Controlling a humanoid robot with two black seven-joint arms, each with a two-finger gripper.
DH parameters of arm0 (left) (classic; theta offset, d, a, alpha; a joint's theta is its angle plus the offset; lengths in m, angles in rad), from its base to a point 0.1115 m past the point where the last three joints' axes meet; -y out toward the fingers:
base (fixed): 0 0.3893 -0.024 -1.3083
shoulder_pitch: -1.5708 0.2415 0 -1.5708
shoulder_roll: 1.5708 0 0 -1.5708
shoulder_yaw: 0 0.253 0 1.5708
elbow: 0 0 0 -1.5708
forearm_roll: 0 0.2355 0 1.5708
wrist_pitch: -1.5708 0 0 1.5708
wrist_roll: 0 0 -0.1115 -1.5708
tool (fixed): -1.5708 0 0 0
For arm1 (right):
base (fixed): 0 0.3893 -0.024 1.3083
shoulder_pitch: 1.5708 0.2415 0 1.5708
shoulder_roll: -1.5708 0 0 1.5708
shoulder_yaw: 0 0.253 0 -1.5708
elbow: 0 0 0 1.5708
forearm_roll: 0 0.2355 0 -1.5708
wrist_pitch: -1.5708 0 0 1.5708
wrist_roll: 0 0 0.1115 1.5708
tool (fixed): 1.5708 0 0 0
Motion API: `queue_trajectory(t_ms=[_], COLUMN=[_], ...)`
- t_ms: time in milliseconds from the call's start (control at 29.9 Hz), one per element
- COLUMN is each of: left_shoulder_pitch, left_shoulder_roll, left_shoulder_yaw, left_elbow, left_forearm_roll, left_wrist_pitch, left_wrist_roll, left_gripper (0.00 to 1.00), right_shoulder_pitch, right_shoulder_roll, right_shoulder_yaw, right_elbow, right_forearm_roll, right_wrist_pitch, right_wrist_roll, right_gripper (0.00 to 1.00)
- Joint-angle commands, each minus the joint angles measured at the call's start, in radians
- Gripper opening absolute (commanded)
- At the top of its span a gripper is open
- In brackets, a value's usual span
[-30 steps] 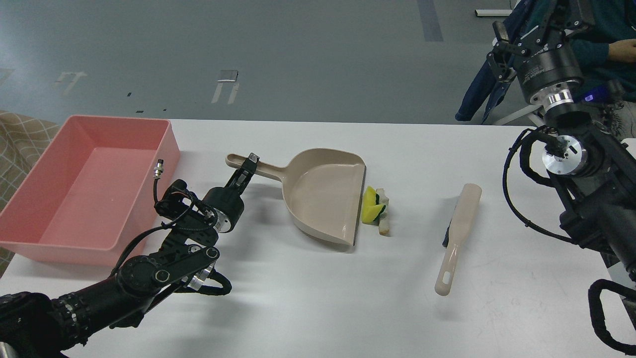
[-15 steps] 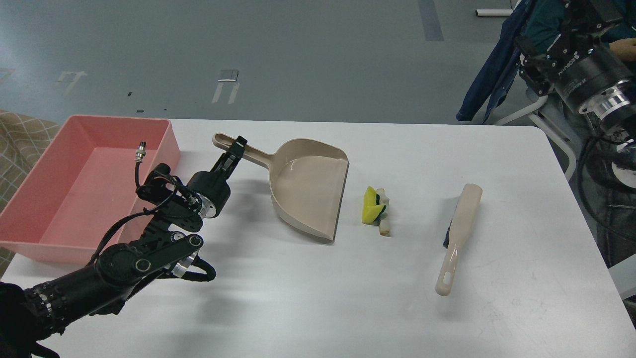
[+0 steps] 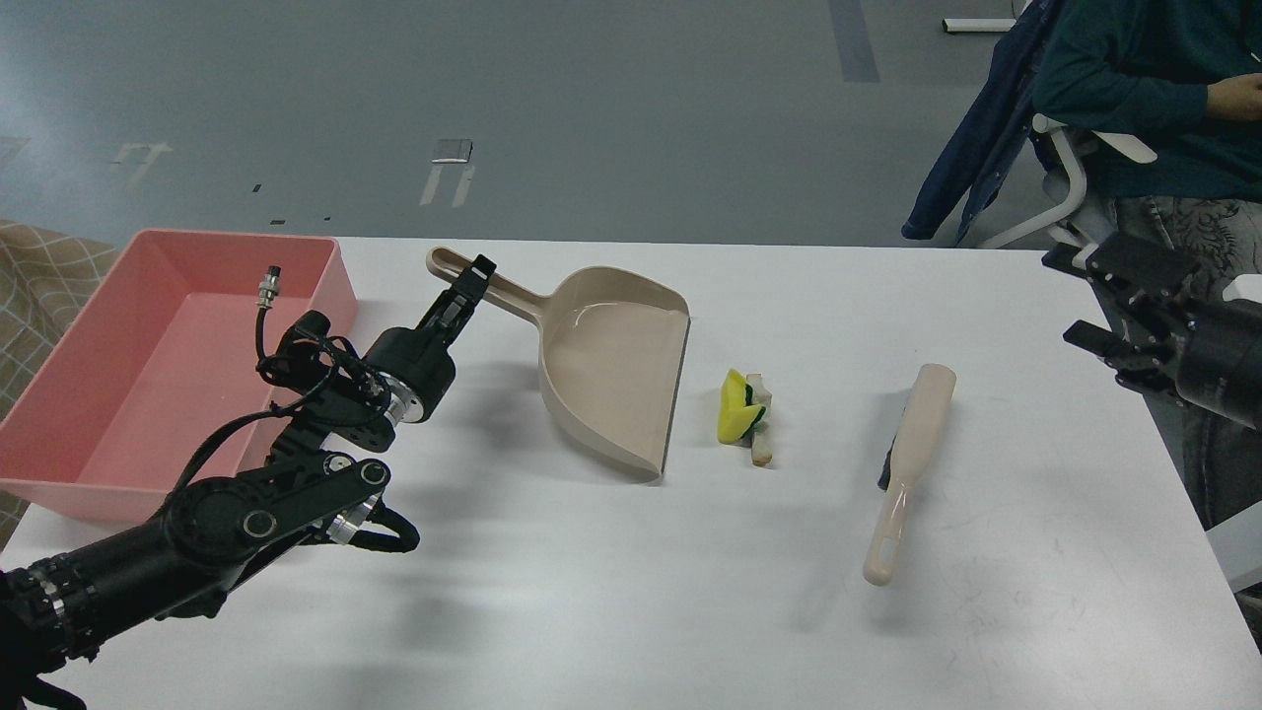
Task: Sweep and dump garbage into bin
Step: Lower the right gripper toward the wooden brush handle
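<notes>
Left gripper (image 3: 471, 288) clamps beige plastic dustpan (image 3: 611, 370) by its handle; right gripper (image 3: 1109, 296) hangs spread, empty. Risk: yellow sponge scrap (image 3: 737, 407) & bread slice (image 3: 759, 419) lie apart from pan lip, so they may scatter w/o beige brush (image 3: 909, 471).

Glossy beige plastic dustpan (image 3: 611, 370), smooth pink plastic bin (image 3: 108, 473), matt white table (image 3: 631, 592), spongy yellow garbage (image 3: 737, 414).

A yellow sponge chunk (image 3: 734, 415) with a dark green side touches a white bread slice (image 3: 760, 422) mid-tabletop; the empty shallow pink bin (image 3: 59, 473) sits far left.
</notes>
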Motion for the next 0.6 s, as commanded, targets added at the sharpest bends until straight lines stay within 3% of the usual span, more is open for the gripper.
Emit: queue_trajectory(t_ms=[0, 301, 568], left_shoulder_pitch=[0.0, 0.005, 0.012], left_shoulder_roll=[-0.001, 0.002, 0.051], left_shoulder_yaw=[0.0, 0.0, 0.0], left_elbow=[-0.001, -0.002, -0.047], left_forearm_roll=[-0.002, -0.002, -0.002], left_wrist_pitch=[0.0, -0.021, -0.065], left_wrist_roll=[0.001, 0.001, -0.008], left_gripper=[0.0, 0.0, 0.0], right_shoulder_pitch=[-0.016, -0.094, -0.097], right_shoulder_roll=[-0.037, -0.02, 0.078], right_shoulder_yaw=[-0.034, -0.043, -0.062], right_elbow=[0.035, 0.068, 0.062], right_forearm_roll=[-0.032, -0.047, -0.048], right_wrist_pitch=[0.0, 0.0, -0.001], right_wrist_roll=[-0.002, -0.083, -0.15], right_gripper=[0.99, 0.98, 0.98])
